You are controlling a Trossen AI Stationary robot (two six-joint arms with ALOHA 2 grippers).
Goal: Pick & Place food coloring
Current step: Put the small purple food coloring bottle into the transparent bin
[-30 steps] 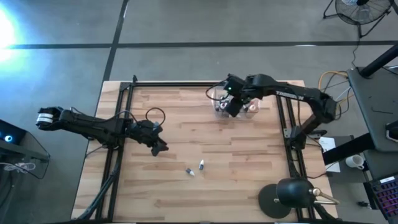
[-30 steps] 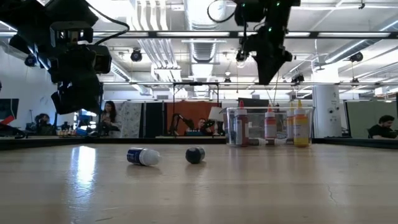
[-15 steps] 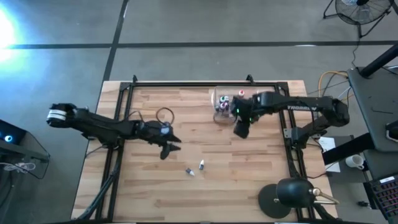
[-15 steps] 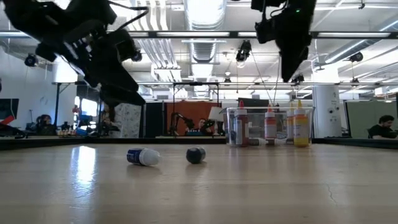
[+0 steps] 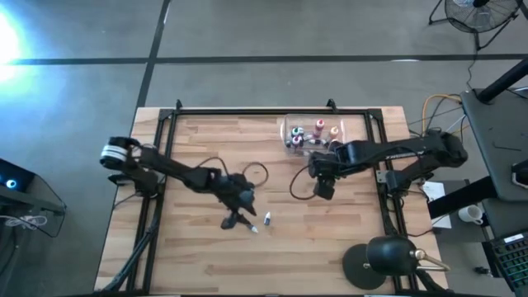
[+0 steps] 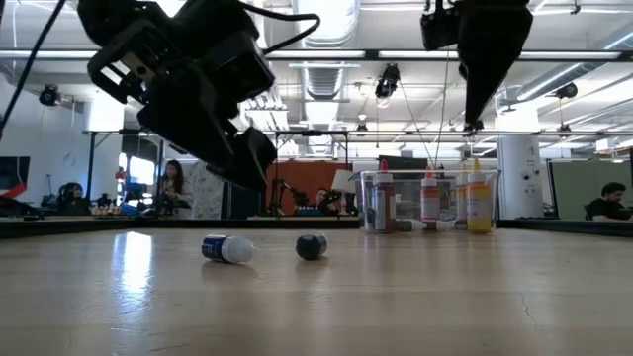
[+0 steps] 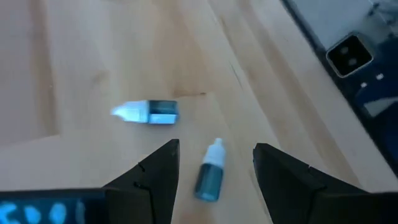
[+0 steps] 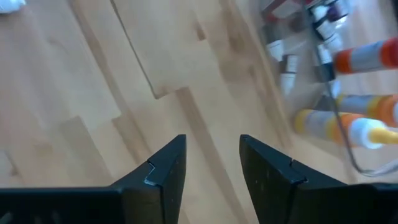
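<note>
Two small food coloring bottles lie on their sides on the wooden table [image 5: 198, 256], near its front middle: one teal bottle [image 7: 208, 171] and a second bottle [image 7: 148, 112] just beside it, apart from each other. More bottles stand in a clear plastic box [image 5: 313, 132] at the table's far edge. Within the last second the left gripper [image 5: 235, 216] has swung in from the left side of the table and now hangs just over the two loose bottles, its fingers partly open and empty, the teal bottle framed between them. The right gripper [image 5: 323, 186] has drawn away from the box toward the table's middle, fingers parted and holding nothing. This suggests the left arm is about to pick up the teal bottle.
</note>
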